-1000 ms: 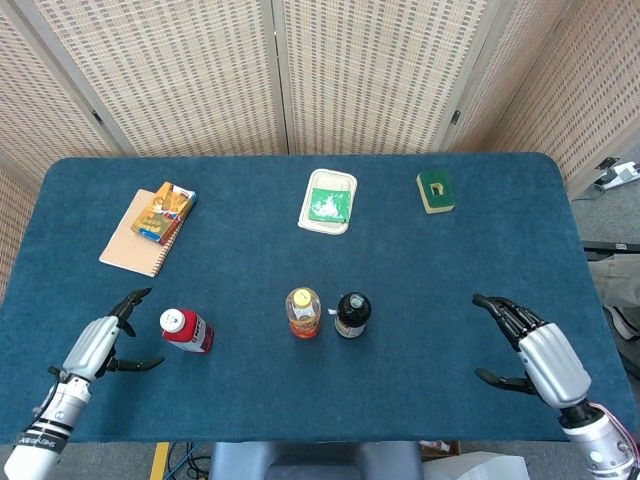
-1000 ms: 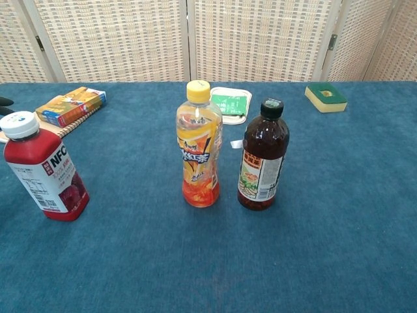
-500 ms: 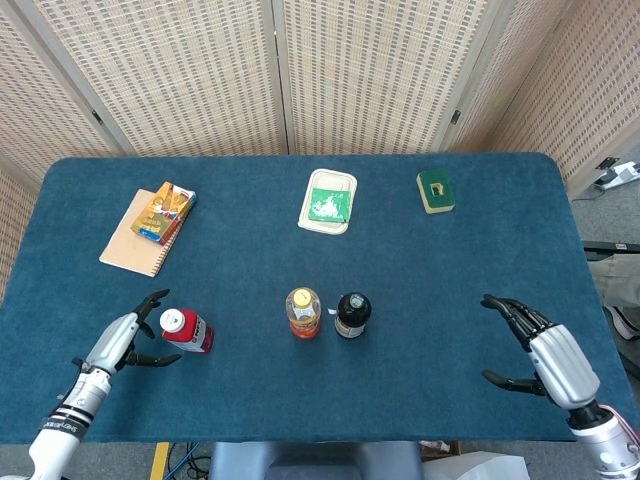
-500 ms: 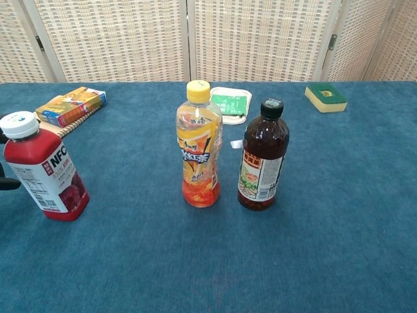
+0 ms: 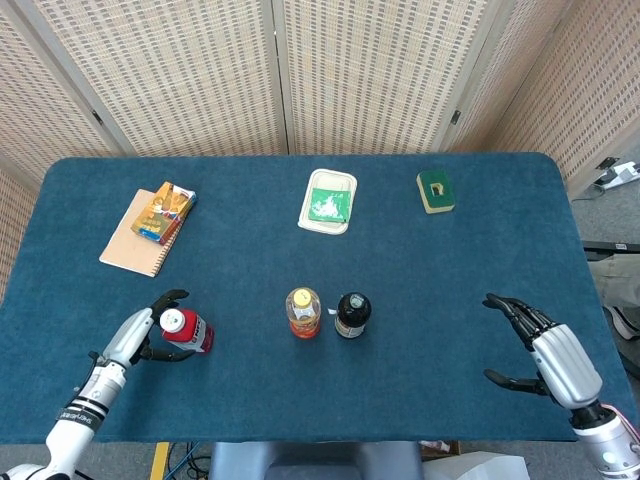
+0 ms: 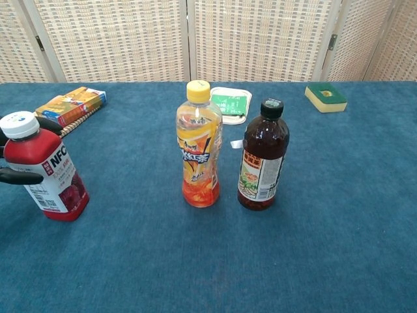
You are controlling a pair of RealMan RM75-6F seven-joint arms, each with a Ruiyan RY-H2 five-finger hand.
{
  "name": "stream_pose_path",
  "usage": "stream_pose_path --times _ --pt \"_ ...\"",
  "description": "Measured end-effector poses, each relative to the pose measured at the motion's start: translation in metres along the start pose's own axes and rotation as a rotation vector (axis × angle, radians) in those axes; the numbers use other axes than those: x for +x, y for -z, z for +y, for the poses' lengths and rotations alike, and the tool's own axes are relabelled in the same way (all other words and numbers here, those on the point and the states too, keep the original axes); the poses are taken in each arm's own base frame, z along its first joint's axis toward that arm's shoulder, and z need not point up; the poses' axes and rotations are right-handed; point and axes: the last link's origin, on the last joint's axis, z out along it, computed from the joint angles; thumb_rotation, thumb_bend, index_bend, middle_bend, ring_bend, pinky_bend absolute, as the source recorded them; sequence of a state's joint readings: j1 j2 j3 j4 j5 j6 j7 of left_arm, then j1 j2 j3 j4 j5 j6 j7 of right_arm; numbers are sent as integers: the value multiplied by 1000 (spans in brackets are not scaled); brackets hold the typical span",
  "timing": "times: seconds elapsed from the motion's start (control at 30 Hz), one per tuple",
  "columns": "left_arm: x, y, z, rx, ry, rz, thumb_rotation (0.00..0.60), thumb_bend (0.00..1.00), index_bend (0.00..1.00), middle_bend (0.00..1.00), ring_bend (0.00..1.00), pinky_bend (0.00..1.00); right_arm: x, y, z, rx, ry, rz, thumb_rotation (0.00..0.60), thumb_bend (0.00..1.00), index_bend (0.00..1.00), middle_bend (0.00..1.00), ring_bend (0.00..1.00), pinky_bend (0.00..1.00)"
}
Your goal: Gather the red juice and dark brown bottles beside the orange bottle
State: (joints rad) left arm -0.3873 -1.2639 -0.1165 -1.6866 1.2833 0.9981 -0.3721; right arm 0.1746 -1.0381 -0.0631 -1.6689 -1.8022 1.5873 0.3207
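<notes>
Red juice bottle (image 5: 186,330): upright near the desk's (image 5: 470,260) front-left edge, left hand (image 5: 138,338) with fingers curved around it. Orange bottle (image 5: 303,312) and dark brown bottle (image 5: 351,314): side by side, front centre. Right hand (image 5: 548,352): head view only, spread, empty, front-right corner.

- The left hand (image 5: 140,338) is in on the red juice bottle (image 5: 185,330) now; a second ago it sat well clear to the left, half a second ago just beside it.
- In the chest view its dark fingers (image 6: 19,176) now reach around the red juice bottle (image 6: 44,172) on both sides, where only a fingertip showed at the left edge before.
- Whether the fingers actually press the bottle is hard to tell.
- The right hand (image 5: 548,350) drifts slightly toward the right table edge, fingers apart.
</notes>
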Motion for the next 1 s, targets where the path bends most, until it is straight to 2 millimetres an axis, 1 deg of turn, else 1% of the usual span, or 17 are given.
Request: stream_pose_path --times 0.13,0.23,0.37,0.6,0.83,1.0 --pt "-2 -4 -2 4 9 4 600 46 220 191 241 412 1 0 0 -1 -1 2 600 0 2 212 159 337" --pt "-4 -5 -2 7 24 2 600 47 284 245 283 416 0 -1 1 -2 -1 0 600 0 2 212 160 337" --pt "-6 -7 -2 6 35 5 600 47 375 332 351 456 0 -1 1 -2 -1 -3 600 0 3 212 160 337" --pt "-8 -9 -1 2 43 25 600 47 475 433 416 486 0 -1 2 -5 -3 -3 600 0 2 215 160 337" --pt "-9 -11 0 1 37 32 600 47 526 477 448 505 1 -1 2 -6 -7 2 600 0 2 219 160 337" --pt "-7 -12 5 -21 29 57 600 47 542 493 460 515 1 0 2 -5 -8 2 600 0 3 219 160 337"
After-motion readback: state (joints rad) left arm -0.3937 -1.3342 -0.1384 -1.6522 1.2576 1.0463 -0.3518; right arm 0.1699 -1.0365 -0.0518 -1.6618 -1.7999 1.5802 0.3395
